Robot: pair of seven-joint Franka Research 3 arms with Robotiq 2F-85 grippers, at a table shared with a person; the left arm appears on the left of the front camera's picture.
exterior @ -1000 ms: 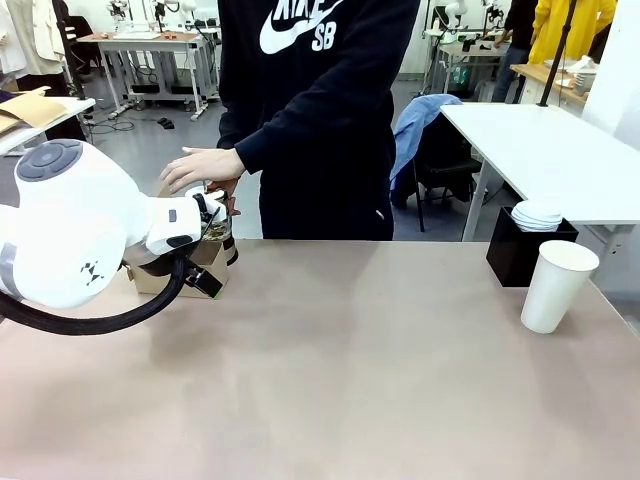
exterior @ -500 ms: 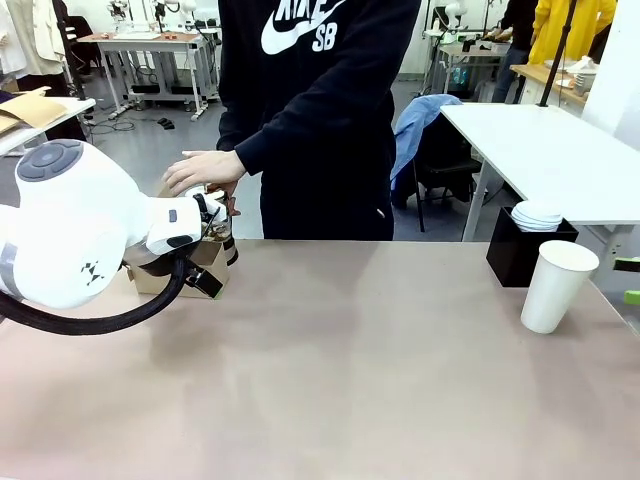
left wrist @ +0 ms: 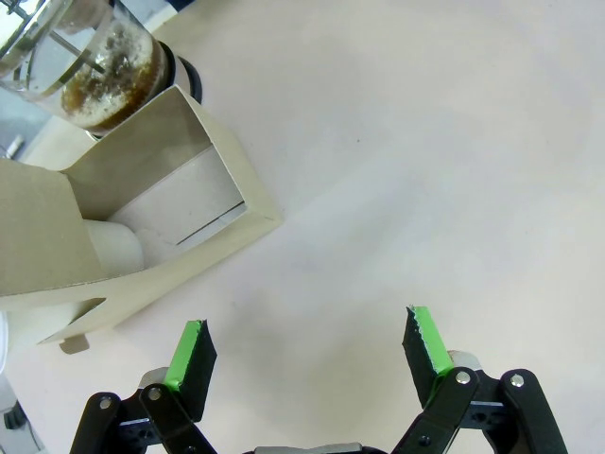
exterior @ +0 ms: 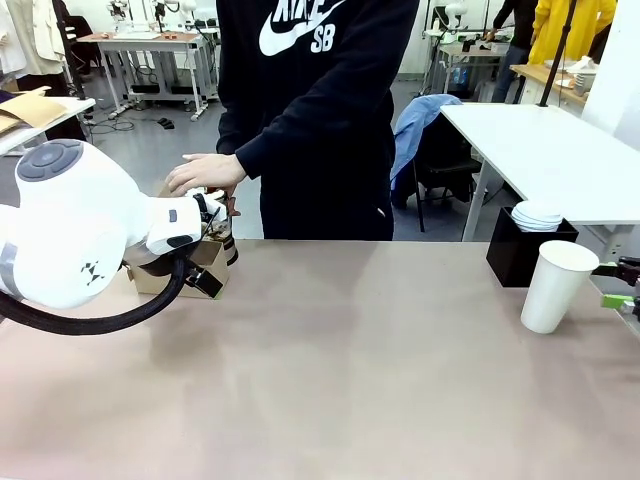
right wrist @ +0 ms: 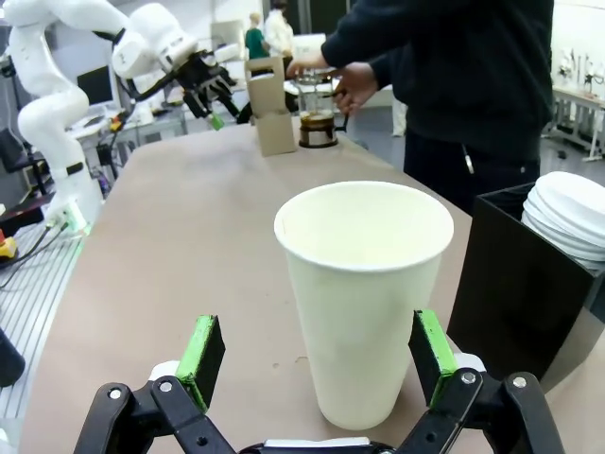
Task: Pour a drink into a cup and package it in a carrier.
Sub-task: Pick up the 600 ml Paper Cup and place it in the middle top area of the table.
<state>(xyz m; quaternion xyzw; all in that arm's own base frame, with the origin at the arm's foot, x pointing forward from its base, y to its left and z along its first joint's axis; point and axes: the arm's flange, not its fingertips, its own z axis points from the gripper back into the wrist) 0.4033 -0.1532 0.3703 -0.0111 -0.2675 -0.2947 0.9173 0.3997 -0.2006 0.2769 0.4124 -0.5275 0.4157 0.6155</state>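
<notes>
White paper cup (right wrist: 364,293), tall and open-topped, stands upright near the right end of the table (exterior: 350,380), just beside a black square box (right wrist: 510,284); the right gripper (right wrist: 315,352) faces it, jaws spread, not touching; the left gripper (left wrist: 307,345), likewise spread, hovers beside the brown cardboard carrier (left wrist: 161,218).

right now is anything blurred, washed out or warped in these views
front view: even light, sharp, soft shadow on the tan table under the white left arm; left wrist view: table washed pale, brown cardboard carrier crisp; right wrist view: wide lens makes the tall white paper cup loom large
</notes>
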